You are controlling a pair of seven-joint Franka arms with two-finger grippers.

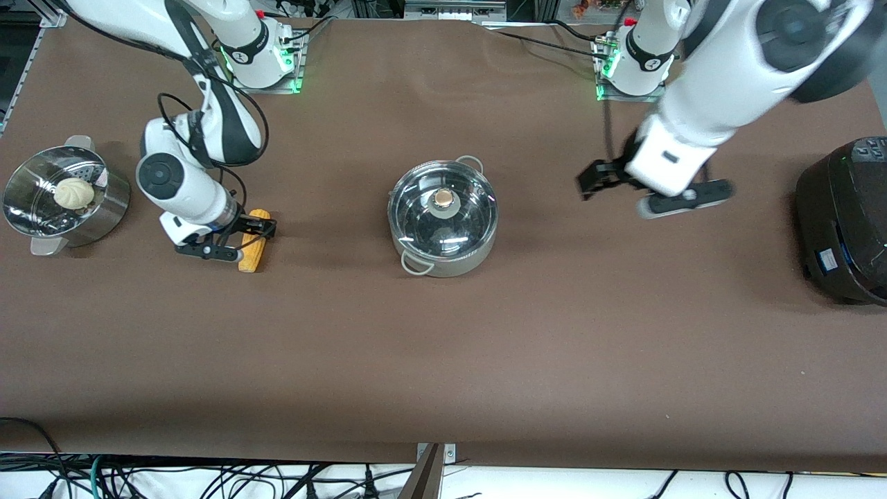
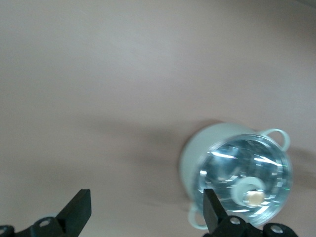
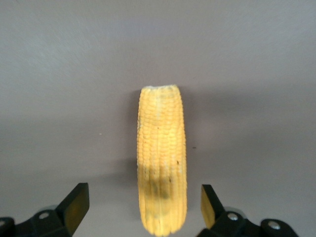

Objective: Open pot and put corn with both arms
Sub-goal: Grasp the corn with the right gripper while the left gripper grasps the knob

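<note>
- In the middle of the front view stands the pot point(image 1: 443, 218), with its glass lid point(image 1: 443, 208) on and the knob point(image 1: 443, 200) at the lid's centre; the opening step is not yet done.
- At the left of that frame, a little below the middle, the corn point(image 1: 253, 240) lies flat on the brown table point(image 1: 443, 360), toward the right arm's end, well apart from the pot.
- The right gripper point(image 1: 235, 239) is low at the corn. In the right wrist view its jaws are spread wide, one finger on each side of the cob point(image 3: 162, 177), with a gap on both sides; nothing is pinched yet.
- The left gripper point(image 1: 601, 179) hangs in the air at the right of the front view, over bare table between the pot and the black cooker point(image 1: 845, 222). Its jaws are also spread and hold nothing; the left wrist view shows the pot point(image 2: 237, 180) in its lower right corner.
- I judge that the step in hand is the grasp of the corn. To do it well, the right gripper should go down until the fingers are at the cob's sides, keep the cob centred between them, and close across its width, not on the tapered end.
- For the lid, the left gripper should come over the knob, centre it between the fingers, then lift straight up.
- At the left edge of the front view a steamer basket point(image 1: 111, 201) holds a white bun point(image 1: 74, 193); it is not part of this work.
</note>
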